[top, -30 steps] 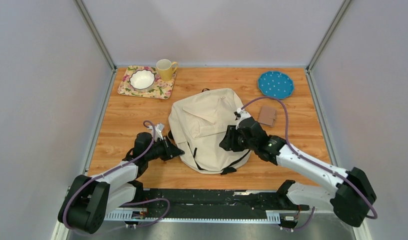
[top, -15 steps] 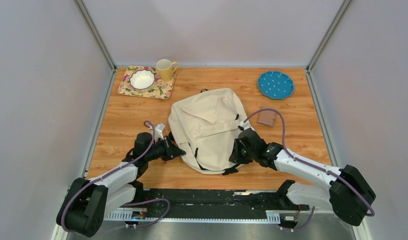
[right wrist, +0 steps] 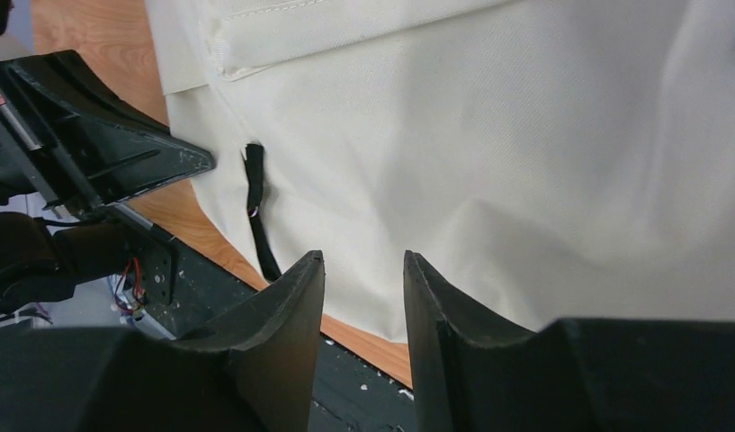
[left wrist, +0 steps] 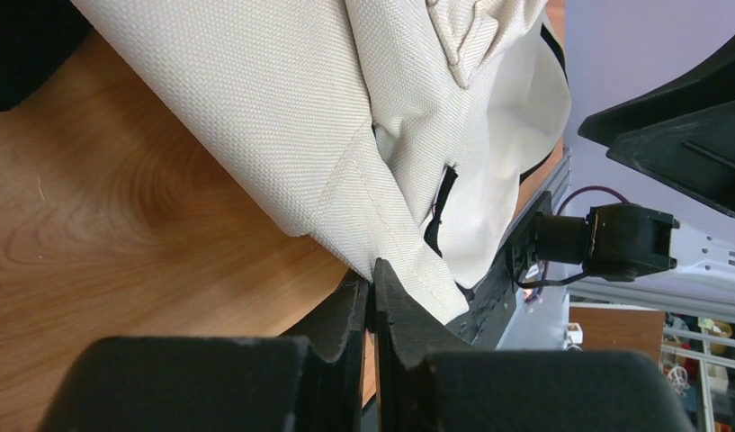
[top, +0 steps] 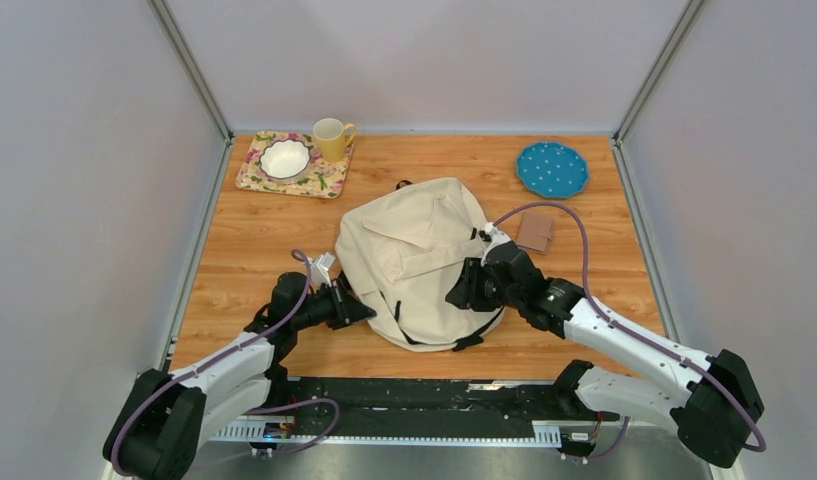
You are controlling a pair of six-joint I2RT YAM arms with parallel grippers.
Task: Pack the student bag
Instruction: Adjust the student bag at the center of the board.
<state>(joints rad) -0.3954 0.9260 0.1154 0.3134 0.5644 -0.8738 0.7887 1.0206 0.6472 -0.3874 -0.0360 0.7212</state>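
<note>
A wooden bench (top: 244, 250) is enclosed by pale grey walls (top: 424, 60) on three sides, with a black rail (top: 414, 405) fixed along its near edge.

The student bag (top: 419, 250) is laid flat at the middle of the bench, flap side up, its top loop turned to the far side.

The left arm is stretched low over the bench from the near left. The left tool (top: 362, 311) is set against the bag's near left edge. In the left wrist view its fingers (left wrist: 341, 315) are seen pressed almost together, closed on a stitched fold of the cream fabric at the bag's edge.

The right arm is reached in from the near right, with its elbow kept low. The right tool (top: 462, 290) is held over the bag's near right part. In the right wrist view its fingers (right wrist: 296, 306) are parted by a narrow gap, and bag fabric, a strip of the bench and the black rail are seen through that gap. Whether the tips touch the cloth cannot be told.

A black strap (right wrist: 255, 207) is seen on the bag's side, between the two tools.

At the far left, a flowered tray (top: 246, 172) is loaded with a white bowl (top: 285, 157), and a yellow mug (top: 331, 139) is stood at its far right corner. A blue dotted plate (top: 552, 168) is placed at the far right. A small brown flat item (top: 535, 232) is laid just beside the bag's right edge, under the loop of the right arm's purple cable (top: 569, 215).
</note>
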